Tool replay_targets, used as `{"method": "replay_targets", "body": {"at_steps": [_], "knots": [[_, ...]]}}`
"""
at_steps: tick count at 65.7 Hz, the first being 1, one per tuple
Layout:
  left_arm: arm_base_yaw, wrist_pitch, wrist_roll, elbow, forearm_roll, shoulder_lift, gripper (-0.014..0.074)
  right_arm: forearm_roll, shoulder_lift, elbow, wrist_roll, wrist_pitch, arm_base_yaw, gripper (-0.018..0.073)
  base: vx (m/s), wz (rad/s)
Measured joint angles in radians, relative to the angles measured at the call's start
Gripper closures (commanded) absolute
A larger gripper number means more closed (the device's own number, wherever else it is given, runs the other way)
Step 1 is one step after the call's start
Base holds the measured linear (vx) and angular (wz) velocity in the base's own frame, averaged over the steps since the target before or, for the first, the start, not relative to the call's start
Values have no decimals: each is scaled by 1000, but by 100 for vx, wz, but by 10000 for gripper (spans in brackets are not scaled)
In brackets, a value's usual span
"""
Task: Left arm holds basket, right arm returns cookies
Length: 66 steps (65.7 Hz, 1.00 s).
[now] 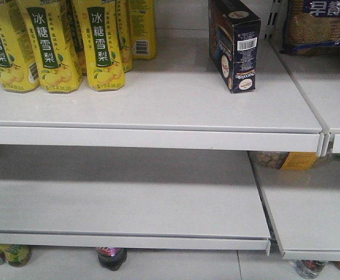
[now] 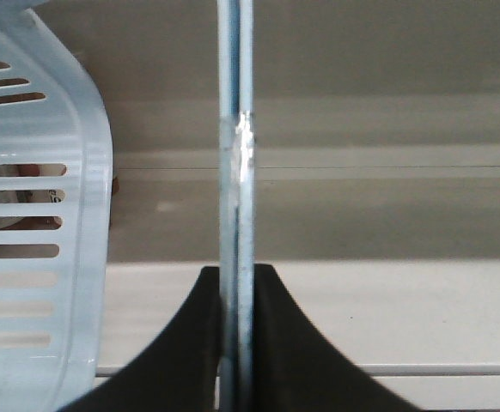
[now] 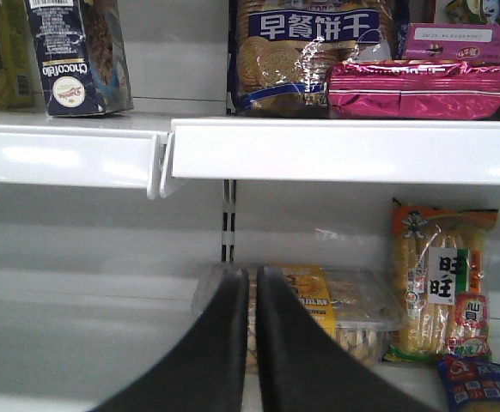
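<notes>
My left pincer is clenched on the basket handle, a thin upright plastic hoop; the light blue basket hangs to its left. My right pincer is closed on nothing, its jaws nearly touching, low before the lower shelf. The cookie box stands upright on the upper shelf, well right of the yellow bottles.
</notes>
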Motion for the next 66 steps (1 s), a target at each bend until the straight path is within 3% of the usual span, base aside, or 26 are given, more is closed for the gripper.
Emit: {"method": "replay_targets", "body": {"at_steps": [12,66], "knots": [[0,1,0,0,0,0,599,0,-5,0,-23,70,0,565,0,0],[0,1,0,0,-1,0,599,0,-5,0,-27,79,0,565,0,0]]}}
